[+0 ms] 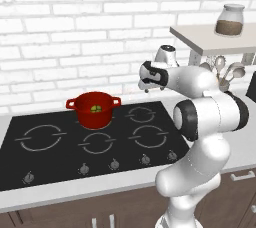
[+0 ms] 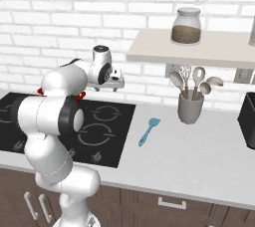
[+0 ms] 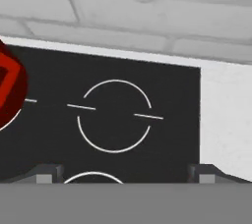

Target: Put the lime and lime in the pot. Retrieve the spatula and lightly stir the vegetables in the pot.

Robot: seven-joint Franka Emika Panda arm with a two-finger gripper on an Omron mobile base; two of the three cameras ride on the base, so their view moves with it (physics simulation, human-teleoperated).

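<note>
The pot (image 1: 93, 108) sits centre-left in the left base view on the hob (image 1: 60, 147), with something green inside, probably a lime (image 1: 95, 107), though it is too small to count; the claw (image 1: 145, 83) hangs above the hob right of the pot, its tips spread wide and holding nothing; the spatula (image 2: 148, 132) lies flat on the tabletop (image 2: 199, 161) at the centre of the right base view, between hob and utensil crock (image 2: 191, 107).
</note>
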